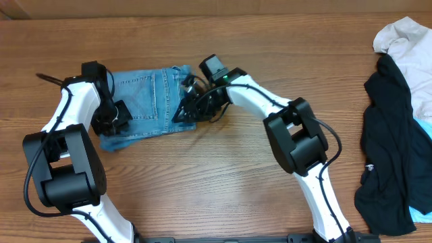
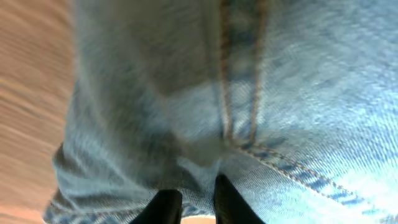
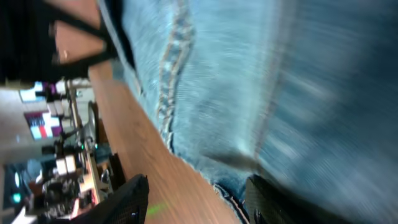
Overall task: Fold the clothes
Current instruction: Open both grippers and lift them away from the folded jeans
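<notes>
folding at a distance: the jeans lie as a compact, layered bundle left of the middle of the bench, nearer its far edge, back pocket up, with one of my arms at each end.

i judge the denim heavy for cloth, limp but with some body. it is rough enough not to slip and in no way fragile. stacked layers make a thick bite, so i would take hold at the seamed edges or corners of the fold, deep enough to catch every layer and not just the top one.

the left pincer sits at the bundle's left end. in its own wrist view the two fingertips stand close together, with denim and a stitched seam filling the frame just ahead. i cannot tell whether any cloth is caught between them.

the right pincer is at the bundle's right end with its jaws well apart. in its wrist view the denim's edge and bare bench show across the gap, and nothing is gripped.

a black garment and an off-white cloth lie at the bench's right edge, well apart from the work.
</notes>
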